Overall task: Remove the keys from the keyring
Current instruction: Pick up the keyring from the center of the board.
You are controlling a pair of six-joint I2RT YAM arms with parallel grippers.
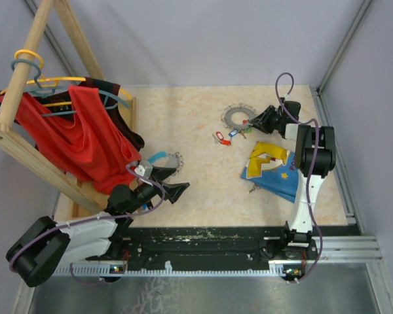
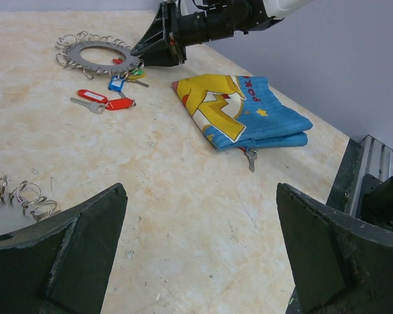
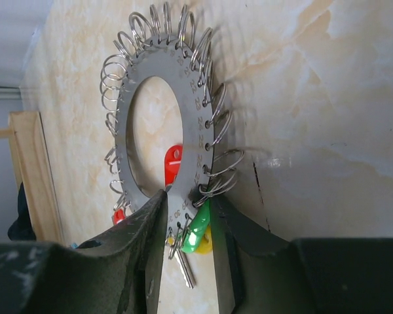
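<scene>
Keyring rim — between right pincer's closing fingers; left pincer wide open, empty.

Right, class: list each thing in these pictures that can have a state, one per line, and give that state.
keyring: flat on the table, rim not yet pinched.
right gripper: closing on the keyring's rim.
left gripper: open, empty, above the table.
red-tagged keys: off the keyring, lying loose.
green-tagged key: at the keyring's rim, between the jaws.
cloth: folded, lying flat.
red garment: hanging on the rack.
</scene>
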